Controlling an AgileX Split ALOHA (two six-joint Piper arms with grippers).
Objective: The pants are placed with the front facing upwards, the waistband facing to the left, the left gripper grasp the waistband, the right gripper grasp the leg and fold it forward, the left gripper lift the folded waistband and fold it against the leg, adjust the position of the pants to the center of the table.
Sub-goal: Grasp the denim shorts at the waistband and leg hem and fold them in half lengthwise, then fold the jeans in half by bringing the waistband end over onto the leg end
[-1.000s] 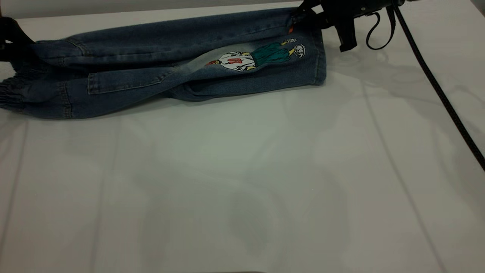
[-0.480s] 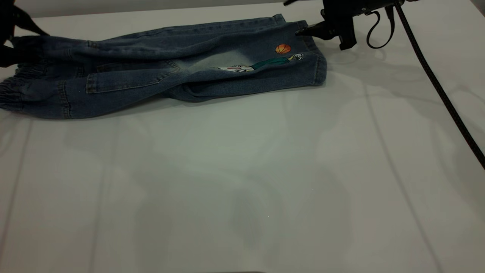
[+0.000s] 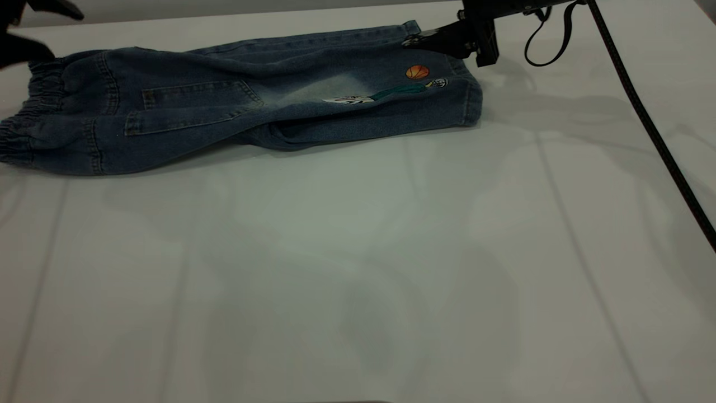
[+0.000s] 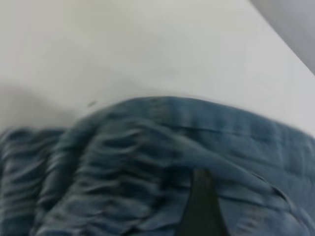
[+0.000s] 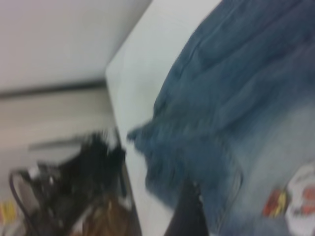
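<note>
The blue denim pants (image 3: 251, 106) lie folded lengthwise along the far part of the white table (image 3: 358, 268), one leg laid over the other. The gathered waistband (image 3: 28, 123) is at the left and the leg hems (image 3: 464, 95) at the right, beside a small cartoon print (image 3: 417, 71). My left gripper (image 3: 33, 31) hovers open just above the waistband's far corner, holding nothing. In the left wrist view one black finger (image 4: 201, 206) shows over the ruffled waistband (image 4: 108, 162). My right gripper (image 3: 425, 38) stands open over the far hem corner. Its finger (image 5: 186, 211) lies against the denim (image 5: 236, 98).
A black cable (image 3: 643, 123) runs from the right arm down across the table's right side. The table's far edge (image 3: 224, 14) lies just behind the pants. Dark equipment (image 5: 74, 172) sits beyond the table edge in the right wrist view.
Both grippers let go. The raised leg and waistband dropped flat onto the lower leg, the left gripper rose up and slightly right, and the right gripper stayed by the hem.
</note>
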